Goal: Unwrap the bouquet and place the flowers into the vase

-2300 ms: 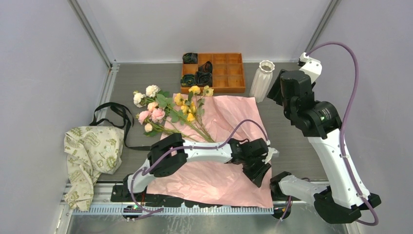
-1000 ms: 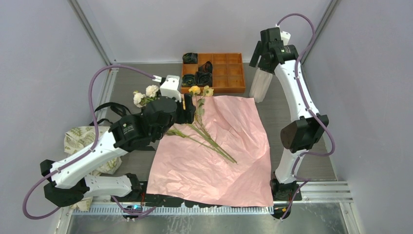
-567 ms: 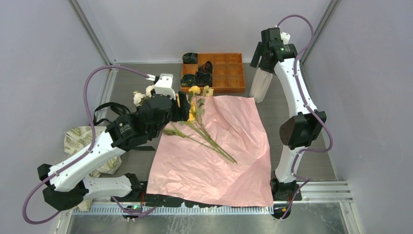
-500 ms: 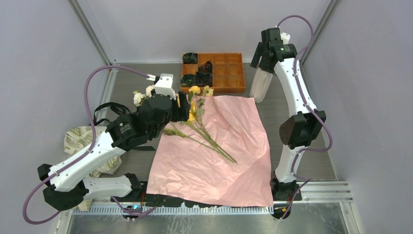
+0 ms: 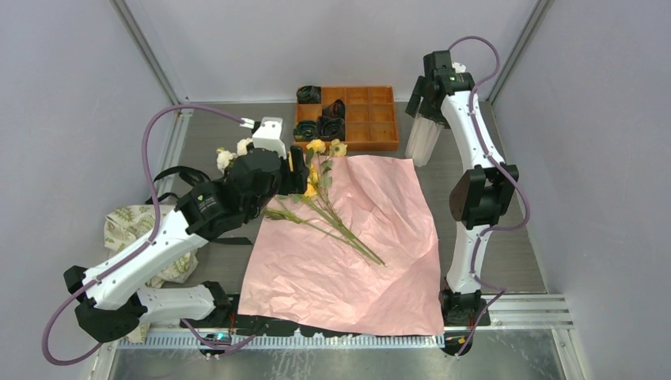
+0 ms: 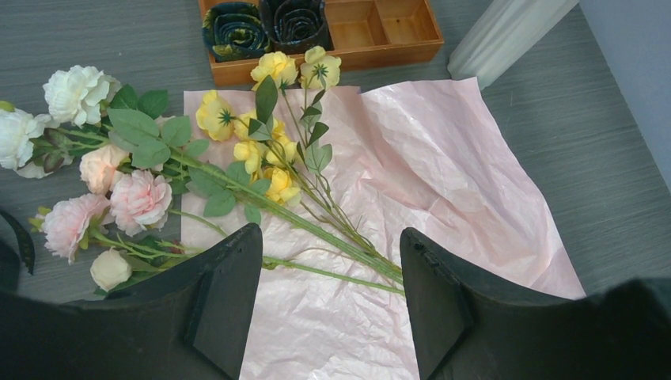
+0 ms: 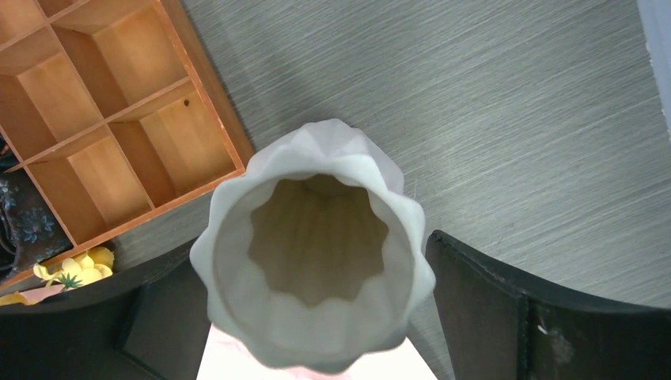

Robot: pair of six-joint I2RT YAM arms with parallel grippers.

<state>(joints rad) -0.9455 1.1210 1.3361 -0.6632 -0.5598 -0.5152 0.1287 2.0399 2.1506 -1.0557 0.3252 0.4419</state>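
Vase (image 7: pixel 237 261) within the wide-spread hand (image 7: pixel 310 273)

A robot lab cell: plain grey panel walls (image 5: pixel 71 95), aluminium corner posts (image 5: pixel 150 54), a metal mounting rail (image 5: pixel 526 310).

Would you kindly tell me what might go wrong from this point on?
1. The right gripper straddles the tall vase near its rim, jaws open; an off-centre squeeze may tip it.
2. The left gripper hangs open over the fanned-out flowers; closing may catch only a few stems, or the pink paper beneath.
3. While the right gripper covers the vase's mouth, no flowers can go in.
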